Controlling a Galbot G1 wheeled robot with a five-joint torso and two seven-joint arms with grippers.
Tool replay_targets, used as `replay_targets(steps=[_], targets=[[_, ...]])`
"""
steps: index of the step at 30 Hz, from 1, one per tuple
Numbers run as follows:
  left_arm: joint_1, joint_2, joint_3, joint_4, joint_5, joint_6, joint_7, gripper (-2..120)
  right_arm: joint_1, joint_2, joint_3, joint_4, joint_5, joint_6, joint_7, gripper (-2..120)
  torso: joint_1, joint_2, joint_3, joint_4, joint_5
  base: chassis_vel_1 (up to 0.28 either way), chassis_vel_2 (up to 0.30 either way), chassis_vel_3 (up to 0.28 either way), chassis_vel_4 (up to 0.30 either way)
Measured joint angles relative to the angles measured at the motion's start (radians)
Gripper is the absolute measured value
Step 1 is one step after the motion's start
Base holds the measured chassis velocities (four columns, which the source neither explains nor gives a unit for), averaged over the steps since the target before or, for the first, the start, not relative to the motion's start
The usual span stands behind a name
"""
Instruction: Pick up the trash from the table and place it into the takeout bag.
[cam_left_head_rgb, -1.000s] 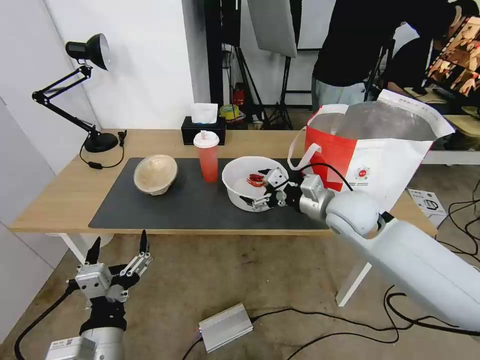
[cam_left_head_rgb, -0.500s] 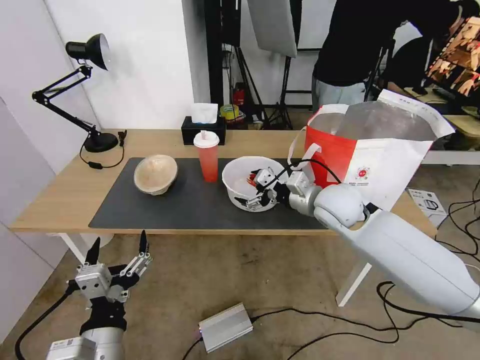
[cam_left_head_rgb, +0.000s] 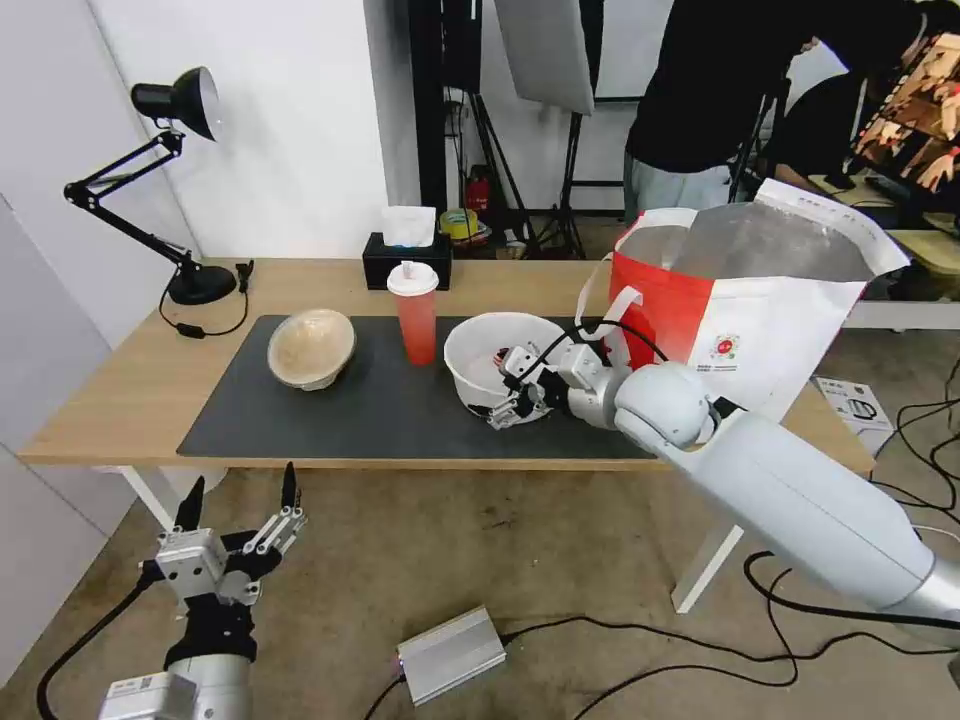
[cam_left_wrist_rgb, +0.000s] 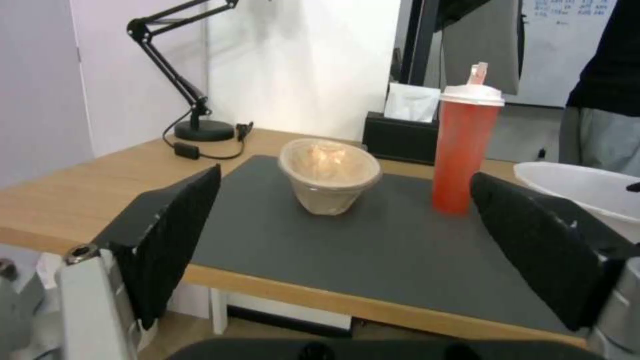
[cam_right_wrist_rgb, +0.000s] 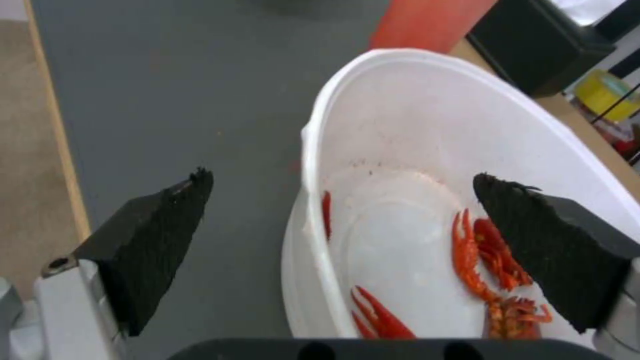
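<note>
The right hand is spread wide at the near right rim of the white bowl, one finger inside over the red food scraps and the other finger outside over the dark grey mat. Straddling the wall this way suits a pinch on the thin rim, probably the only part of so broad a bowl that the hand can span; nothing is pinched yet. The bowl sits on the mat, right of centre on the table.

Just left of the bowl stands the red drink cup with its white lid, and farther left on the mat the beige paper-pulp bowl rests tilted. All three pieces of trash are on the table, so the clearing looks barely begun.

The takeout bag stands at the right end of the table, just beside the white bowl, its foil-lined mouth held open upward, so a short carry to the right should reach it.

The left hand is held level, above table height, in front of the table's near left edge, fingers spread, holding nothing, apparently waiting opposite the pulp bowl.
</note>
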Motion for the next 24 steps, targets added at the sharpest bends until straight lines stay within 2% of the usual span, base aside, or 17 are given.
replay_targets(steps=[24], targets=[[0.012,0.000,0.000,-0.003,0.004,-0.004,-0.001,100,0.010,0.042,-0.026,-0.028,-0.034,-0.057,-0.006,100,0.000,0.000,0.000,0.0000,0.0000,0.000,0.000,0.000,0.000]])
